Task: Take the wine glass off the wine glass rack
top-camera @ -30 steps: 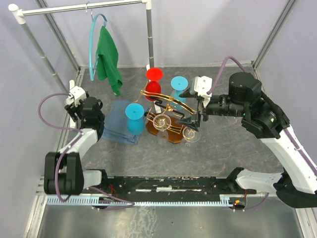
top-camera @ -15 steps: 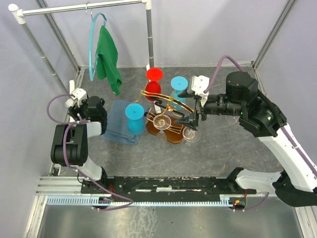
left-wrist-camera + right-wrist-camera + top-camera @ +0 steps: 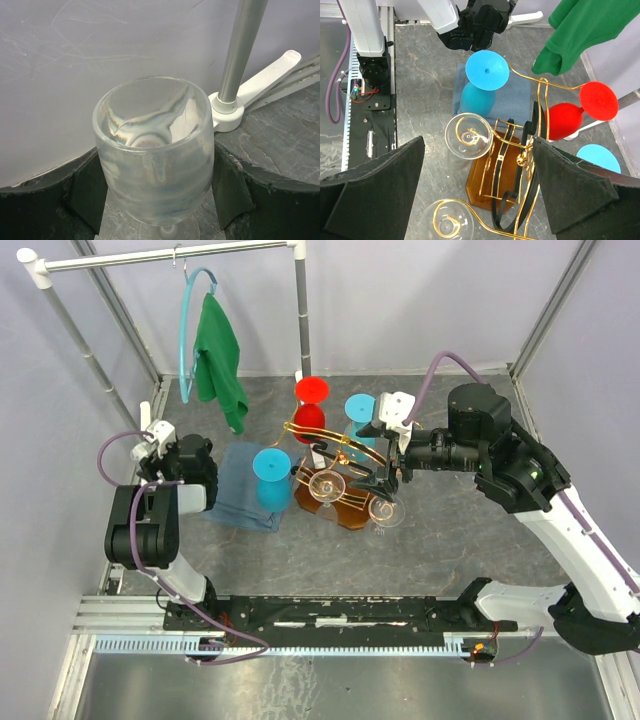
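The wine glass rack point(image 3: 335, 502), gold wire on a brown wooden base point(image 3: 490, 185), stands mid-table. Two clear wine glasses point(image 3: 326, 485) point(image 3: 385, 510) hang upside down on it, with a red glass point(image 3: 310, 418) and two blue glasses point(image 3: 271, 478) point(image 3: 361, 410). My right gripper point(image 3: 385, 475) hovers over the rack, open and empty; in its wrist view point(image 3: 479, 150) the clear glasses point(image 3: 469, 136) point(image 3: 446, 226) lie between its fingers. My left gripper point(image 3: 160, 440) is by the left wall, its fingers point(image 3: 90, 190) against the bowl of another clear wine glass point(image 3: 152, 150), upright.
A tall white-and-grey clothes rail point(image 3: 170, 255) stands at the back left; a green cloth point(image 3: 220, 360) hangs from it on a blue hanger. A folded blue towel point(image 3: 235, 500) lies left of the rack. The rail's foot point(image 3: 227, 107) is just beyond the left gripper.
The left arm's elbow has moved toward the back, its gripper staying near the rail foot. The right gripper has barely moved over the rack.
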Robot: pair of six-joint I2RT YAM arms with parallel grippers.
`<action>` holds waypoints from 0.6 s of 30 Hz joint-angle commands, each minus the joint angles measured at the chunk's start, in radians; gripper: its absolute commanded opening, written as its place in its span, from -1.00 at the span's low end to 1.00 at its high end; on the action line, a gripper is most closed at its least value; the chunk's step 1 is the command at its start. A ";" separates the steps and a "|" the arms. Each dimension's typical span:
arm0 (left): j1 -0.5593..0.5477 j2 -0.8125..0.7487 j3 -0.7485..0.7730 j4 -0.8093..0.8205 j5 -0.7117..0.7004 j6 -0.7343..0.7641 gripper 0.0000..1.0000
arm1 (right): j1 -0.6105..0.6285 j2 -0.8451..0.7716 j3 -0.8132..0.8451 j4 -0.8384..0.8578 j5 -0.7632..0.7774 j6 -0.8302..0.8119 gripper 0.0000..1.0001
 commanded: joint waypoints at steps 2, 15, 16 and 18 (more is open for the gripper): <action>-0.002 0.002 0.042 0.035 -0.062 -0.032 0.53 | 0.001 -0.007 -0.010 0.052 0.016 -0.001 0.91; -0.004 -0.016 0.061 -0.082 -0.055 -0.084 0.85 | 0.002 -0.015 -0.010 0.050 0.016 0.001 0.91; -0.006 -0.017 0.059 -0.081 -0.066 -0.085 0.89 | 0.002 -0.017 -0.010 0.049 0.017 0.000 0.91; -0.009 -0.022 0.055 -0.083 -0.075 -0.078 0.94 | 0.002 -0.018 -0.011 0.049 0.017 0.000 0.91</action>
